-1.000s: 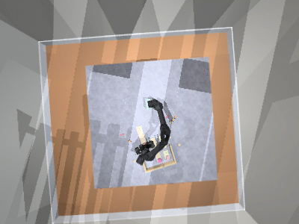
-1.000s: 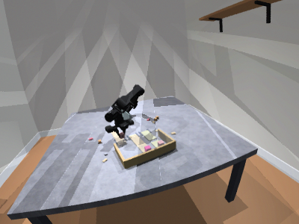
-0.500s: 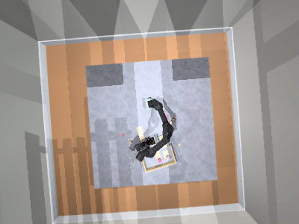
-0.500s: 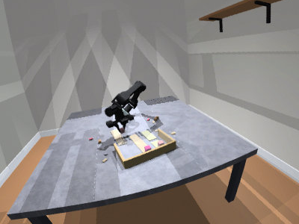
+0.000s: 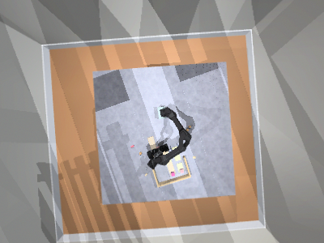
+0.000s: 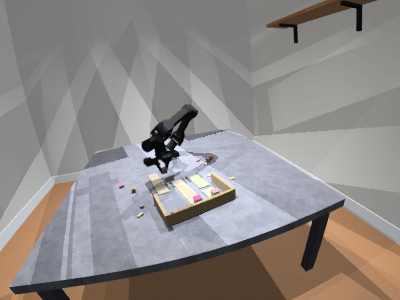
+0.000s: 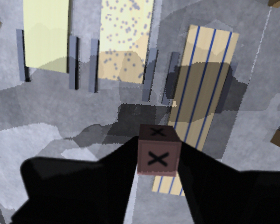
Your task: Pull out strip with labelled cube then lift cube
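My gripper [image 7: 155, 141] [image 6: 164, 168] is shut on a dark pinkish cube [image 7: 158, 150] marked with a black X. It holds the cube above the table. Behind it, a pale wood strip with blue lengthwise lines [image 7: 205, 85] [image 6: 158, 183] [image 5: 151, 140] looks like one piece in the wrist view, with part of it hidden by the cube and fingers. A dotted strip [image 7: 125, 42] lies left of it, and a plain yellow strip [image 7: 47, 35] [image 6: 199, 181] lies at the far left of the wrist view.
A low wooden frame [image 5: 175, 182] [image 6: 200, 210] surrounds part of the strips. Inside it are a bright pink block [image 5: 172, 173] [image 6: 197, 198] and a paler pink block [image 5: 181, 171] [image 6: 215, 191]. Short dark rails [image 7: 74, 62] flank the strips. Several small pieces lie around the frame.
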